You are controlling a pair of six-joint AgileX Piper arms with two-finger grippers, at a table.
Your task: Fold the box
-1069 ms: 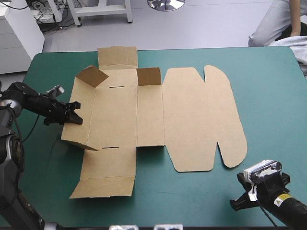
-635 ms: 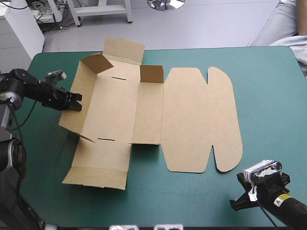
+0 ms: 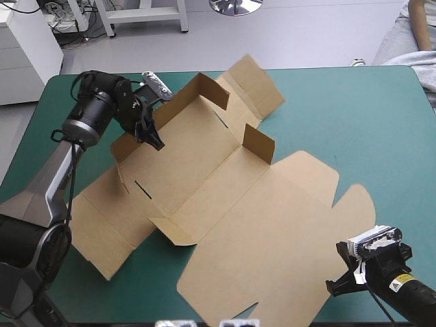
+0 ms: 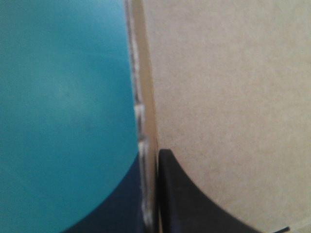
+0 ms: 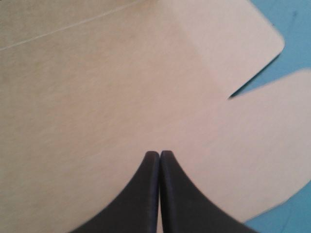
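Observation:
The brown box lies as a cut sheet turned at a slant on the teal-green cover. Its long left wall and two short flaps stand raised, and the lid lies flat toward the near edge. My left gripper is shut on the top edge of the raised wall. In the left wrist view, that gripper has the board's edge running up between its two black fingers. My right gripper rests shut near the table's front right corner, beside the lid. In the right wrist view, that gripper points at the lid and its notch.
Bare cover shows right of the box and along the far right. The box's lower flap reaches toward the table's left edge. The lid's corner comes close to the near edge.
My left gripper has moved farther away and to the right while holding the wall, swinging the whole box clockwise so that the lid now points at the near right. The right gripper has not moved.

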